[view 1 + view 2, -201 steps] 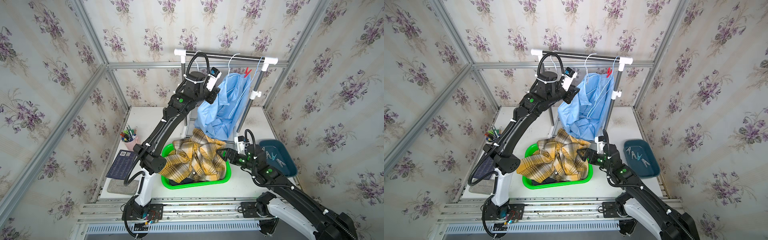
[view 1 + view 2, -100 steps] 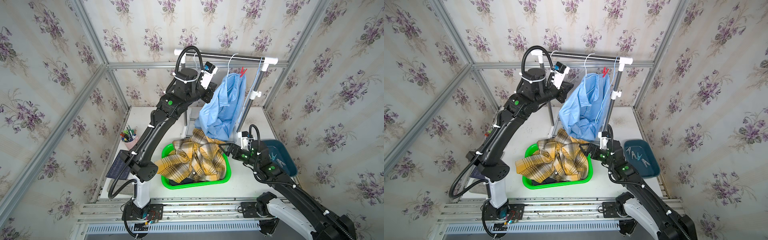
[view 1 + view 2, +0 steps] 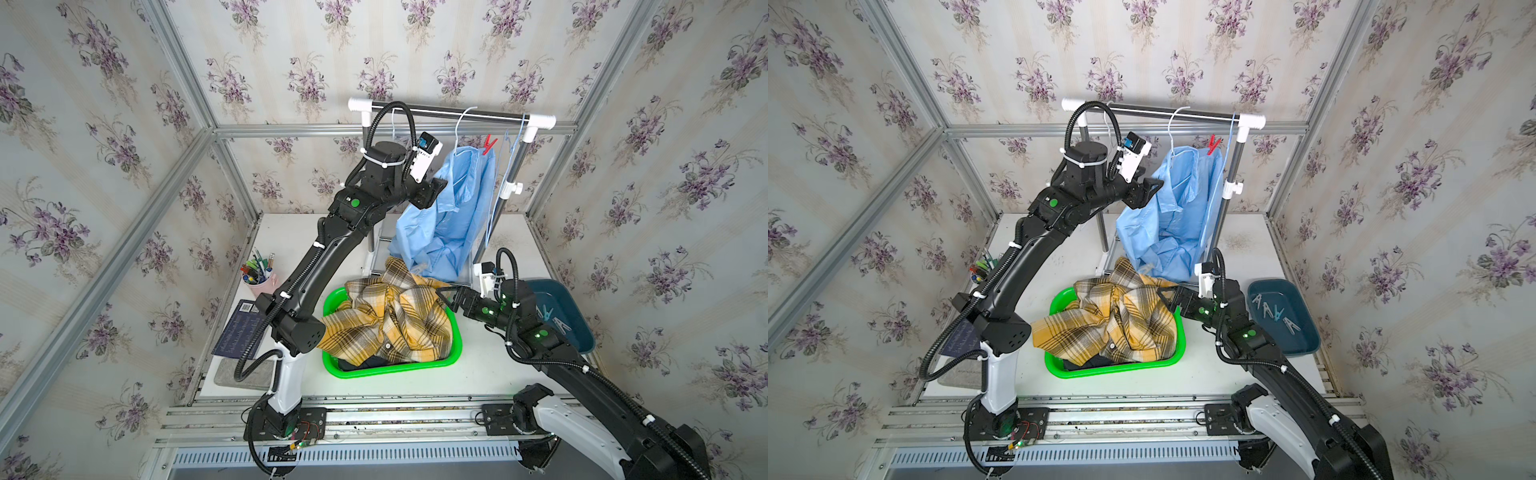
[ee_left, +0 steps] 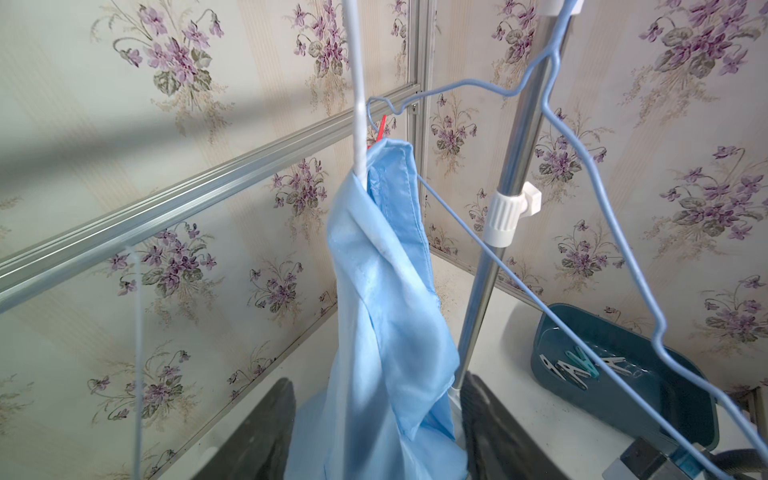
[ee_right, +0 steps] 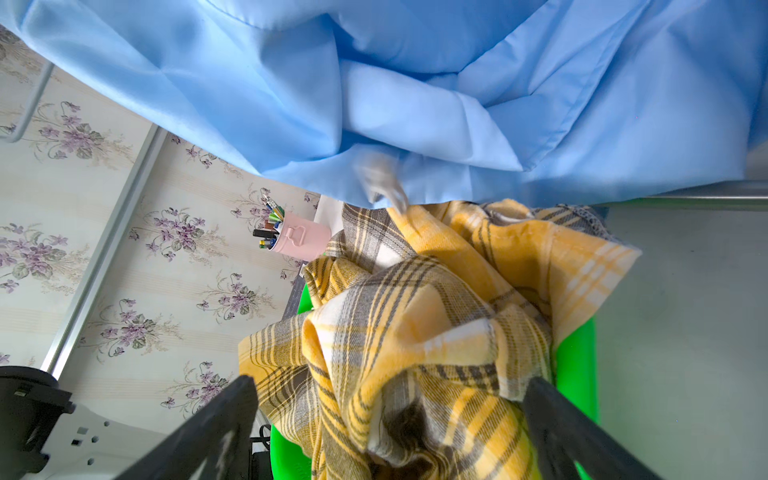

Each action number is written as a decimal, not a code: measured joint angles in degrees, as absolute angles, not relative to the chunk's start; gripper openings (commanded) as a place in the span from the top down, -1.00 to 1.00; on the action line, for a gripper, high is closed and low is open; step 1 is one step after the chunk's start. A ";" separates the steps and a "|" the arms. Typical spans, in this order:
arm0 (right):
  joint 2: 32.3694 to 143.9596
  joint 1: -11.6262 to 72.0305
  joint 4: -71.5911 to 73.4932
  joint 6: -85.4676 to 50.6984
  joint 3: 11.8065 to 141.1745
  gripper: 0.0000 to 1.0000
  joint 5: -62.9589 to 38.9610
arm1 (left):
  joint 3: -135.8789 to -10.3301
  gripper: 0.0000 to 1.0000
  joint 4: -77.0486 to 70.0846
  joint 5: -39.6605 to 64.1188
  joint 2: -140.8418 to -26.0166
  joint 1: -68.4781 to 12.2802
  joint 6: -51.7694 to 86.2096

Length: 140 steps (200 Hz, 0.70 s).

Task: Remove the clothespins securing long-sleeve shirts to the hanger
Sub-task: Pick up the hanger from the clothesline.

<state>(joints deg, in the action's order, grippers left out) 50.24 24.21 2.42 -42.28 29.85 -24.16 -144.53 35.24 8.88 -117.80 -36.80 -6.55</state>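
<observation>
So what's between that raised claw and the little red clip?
The light blue shirt. In the left wrist view it hangs right before the left gripper, and its collar and the white hanger hide most of the red clothespin behind.

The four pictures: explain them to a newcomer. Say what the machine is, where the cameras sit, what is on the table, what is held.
A robot with two arms. Two pictures look down from overhead; two come from a camera on each wrist. The left arm's fingers are up by the hanging blue shirt, with a red clothespin at its top. The right arm's fingers are low beside the green basket holding the yellow plaid shirt. The table also bears a teal tray of loose clothespins. Both pairs stand open, gripping nothing.
</observation>
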 measured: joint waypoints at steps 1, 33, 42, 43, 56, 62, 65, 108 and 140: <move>50.24 24.18 2.42 -42.28 29.82 -1.00 -24.18 | -144.57 -0.25 35.24 8.86 -117.86 -36.80 -6.57; 50.17 23.97 2.74 -42.50 29.30 -1.00 -24.47 | -146.21 -0.11 35.22 8.84 -120.36 -36.75 -7.01; 50.00 23.92 2.74 -42.65 29.19 -1.00 -24.56 | -146.36 0.01 35.20 8.82 -120.75 -36.64 -7.18; 49.95 23.92 2.74 -42.70 29.17 -1.00 -24.56 | -146.39 0.03 35.20 8.82 -120.77 -36.62 -7.16; 49.78 23.77 2.76 -42.76 29.12 -1.00 -24.69 | -146.41 0.30 35.16 8.80 -121.19 -36.45 -7.35; 49.76 23.66 2.76 -42.96 29.12 -1.00 -24.69 | -146.41 0.44 35.14 8.80 -121.38 -36.40 -7.38; 49.74 23.62 2.74 -43.07 29.12 -1.00 -24.69 | -146.41 0.52 35.16 8.80 -121.47 -36.40 -7.35; 49.56 23.05 2.70 -43.07 29.08 -1.00 -24.69 | -146.10 1.00 35.18 8.64 -121.47 -36.27 -6.96; 49.56 22.41 2.70 -42.89 29.08 -1.00 -24.77 | -141.95 1.00 35.68 7.60 -116.33 -36.36 -6.68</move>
<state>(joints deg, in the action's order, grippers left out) 49.56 22.41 2.70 -42.89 29.08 -24.77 -141.95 35.68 7.60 -116.33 -36.36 -6.68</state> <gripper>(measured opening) 0.997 0.064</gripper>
